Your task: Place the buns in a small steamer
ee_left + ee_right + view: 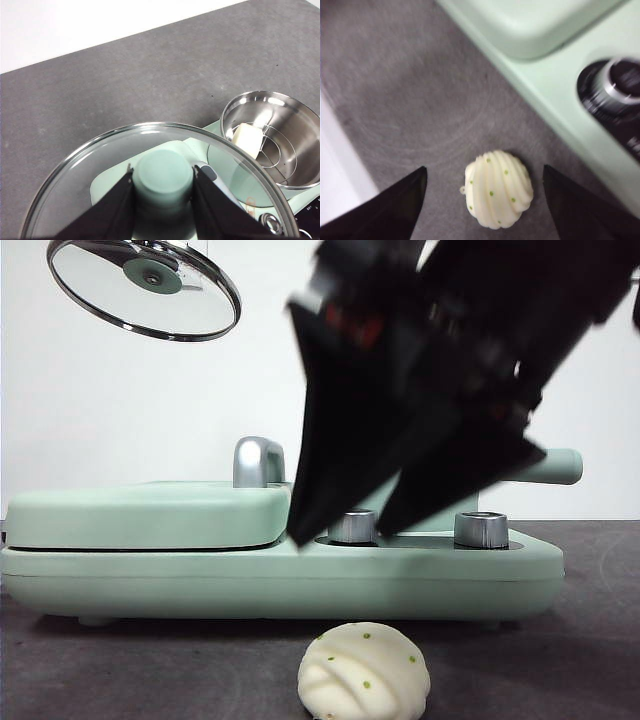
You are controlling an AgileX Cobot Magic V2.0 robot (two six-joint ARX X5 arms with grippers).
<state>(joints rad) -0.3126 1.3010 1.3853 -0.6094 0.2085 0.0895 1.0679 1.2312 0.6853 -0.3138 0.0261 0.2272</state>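
Dark grey tabletop point(120, 660) against a plain white wall, carrying one mint-green cooking appliance point(300, 575) with a flat lidded griddle section point(150, 512) and two steel dials point(481, 529). Item: the small steamer point(295, 150), seen open from the left wrist view, steel-walled with a wire rack inside; the smooth oblong bun point(248, 139) lies on that rack. Item: the pleated bun point(498, 188), white with green specks, on the table just in front of the appliance base, apart from it and untouched. Item: the left gripper point(163, 200), clamped on the green knob point(163, 176) of the glass lid point(143, 285), which it holds high and off to one side, tilted. Item: the right gripper point(485, 200), jaws spread wide, hanging above the pleated bun, which sits about midway between the jaws; the picture is blurred, so it looks to be in motion. Step in hand, as I judge it: picking up the second bun. To do it well, descend straight so the jaws straddle the bun at its widest part, close gently across the pleats because the dough looks soft, stop short of the table, then lift clear of the appliance edge before carrying it to the pot. The lid should be kept well aside until the bun is in.
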